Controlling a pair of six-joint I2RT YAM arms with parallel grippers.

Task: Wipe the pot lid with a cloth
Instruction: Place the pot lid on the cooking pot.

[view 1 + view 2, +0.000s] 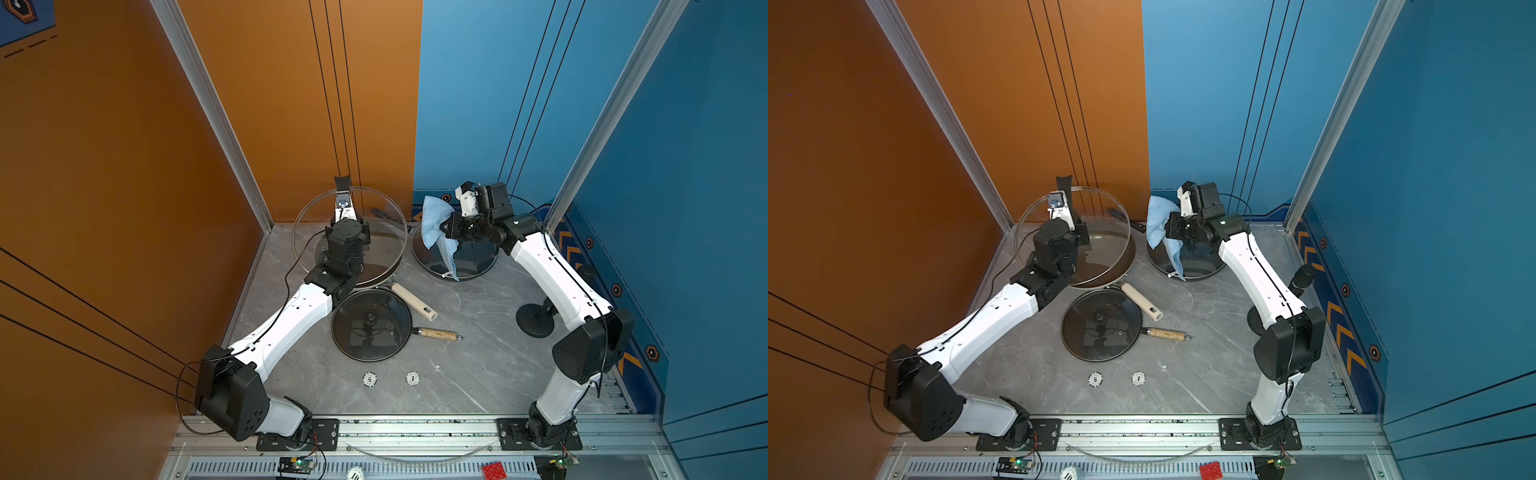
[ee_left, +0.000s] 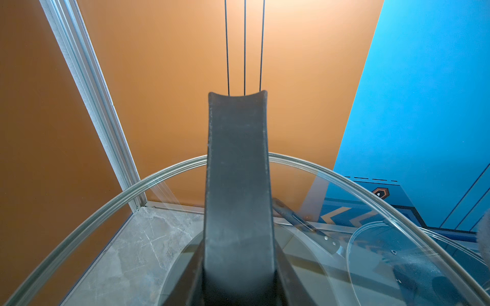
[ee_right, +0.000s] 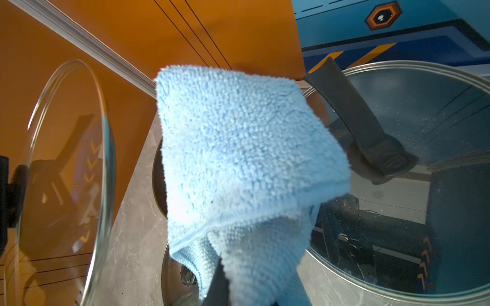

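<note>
A clear glass pot lid [image 1: 382, 245] [image 1: 1104, 249] is held up, tilted, above a pan at the back left. My left gripper [image 1: 347, 216] [image 2: 238, 291] is shut on its black strap handle [image 2: 238, 185], whose end [image 1: 343, 183] sticks up past the rim [image 2: 106, 212]. My right gripper [image 1: 446, 228] [image 3: 238, 291] is shut on the light-blue cloth [image 1: 434, 218] [image 1: 1158, 220] [image 3: 238, 159], bunched, with one end hanging down to a white label [image 1: 448, 274]. The cloth hangs just right of the held lid [image 3: 66, 172], with a gap between them.
A second glass lid [image 1: 478, 257] [image 3: 424, 119] lies on the table under the right gripper. A lidded pan [image 1: 372, 324] with a wooden handle [image 1: 438, 333] sits in the middle, beside a cream handle [image 1: 413, 301]. A black stand [image 1: 536, 320] and two chips [image 1: 369, 379] lie nearer the front.
</note>
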